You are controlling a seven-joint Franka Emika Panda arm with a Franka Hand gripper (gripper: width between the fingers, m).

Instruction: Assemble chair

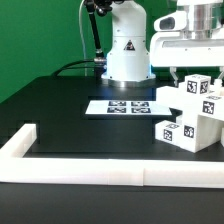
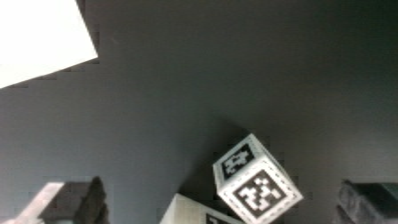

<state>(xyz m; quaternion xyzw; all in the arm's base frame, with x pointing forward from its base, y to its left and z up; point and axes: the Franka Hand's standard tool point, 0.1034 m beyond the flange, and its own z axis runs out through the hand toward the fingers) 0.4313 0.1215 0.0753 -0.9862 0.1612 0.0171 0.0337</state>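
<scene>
The chair parts [image 1: 190,112] stand joined as a chunky white cluster of tagged cubes and bars at the exterior view's right, on the black table. My gripper [image 1: 190,72] hangs behind the cluster's top, its jaws open. In the wrist view both dark fingers [image 2: 68,205] frame a tagged, cube-ended white piece [image 2: 260,180] that lies below and between them. The gripper [image 2: 222,208] holds nothing, and I cannot tell whether a finger touches the piece.
The marker board [image 1: 125,105] lies flat in front of the robot's white base [image 1: 128,50]. A long low white border rail [image 1: 100,172] runs along the table's front and turns up its left side. A blurred white surface [image 2: 36,40] shows in the wrist view.
</scene>
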